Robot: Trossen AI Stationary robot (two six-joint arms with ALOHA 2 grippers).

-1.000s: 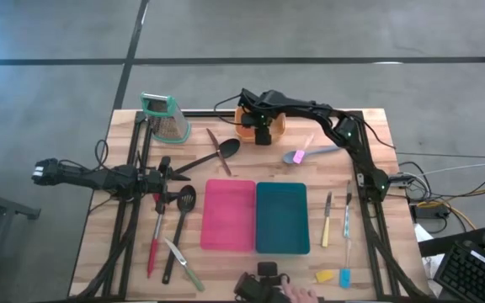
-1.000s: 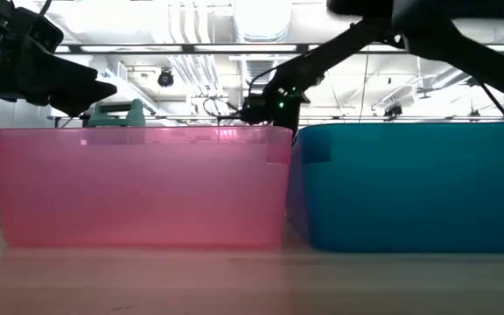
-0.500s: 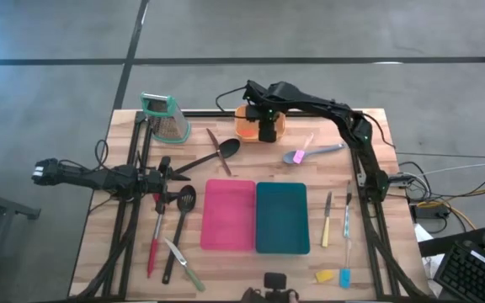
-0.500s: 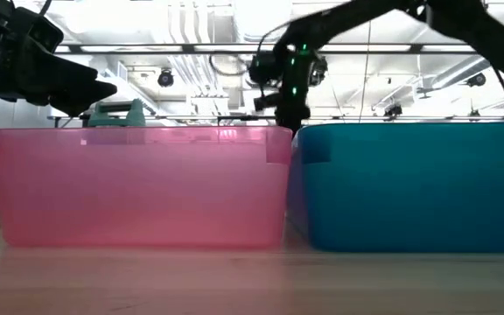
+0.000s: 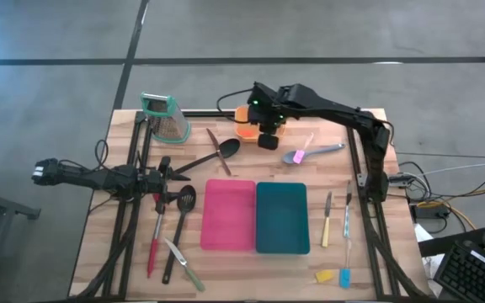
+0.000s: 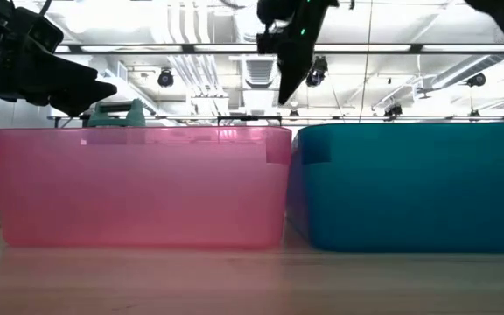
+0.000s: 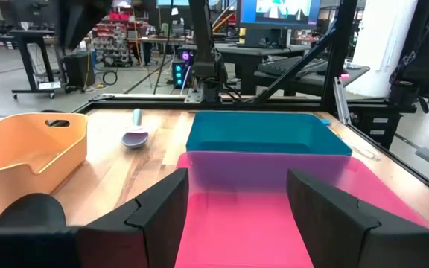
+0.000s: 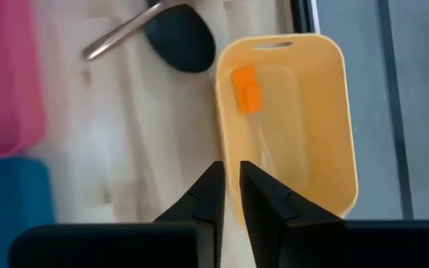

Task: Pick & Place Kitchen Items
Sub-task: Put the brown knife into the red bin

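My right gripper hangs shut and empty high above the table's far middle, by the near edge of a yellow-orange bin. In the right wrist view its tips point down at the bin's rim. A small orange piece with a clear handle lies on the bin's floor. A black spoon lies flat left of the bin, and a lilac spoon lies right of it. My left gripper waits open at the table's left, level, facing the pink bin.
The pink bin and a teal bin stand side by side at the near middle. A red spoon, a slotted spatula and a knife lie near left. Two knives and small pieces lie near right. A grater stands far left.
My right gripper has risen well clear of the yellow-orange bin and drifted a little toward the table's near edge. The arm's elbow has swung toward the right edge.
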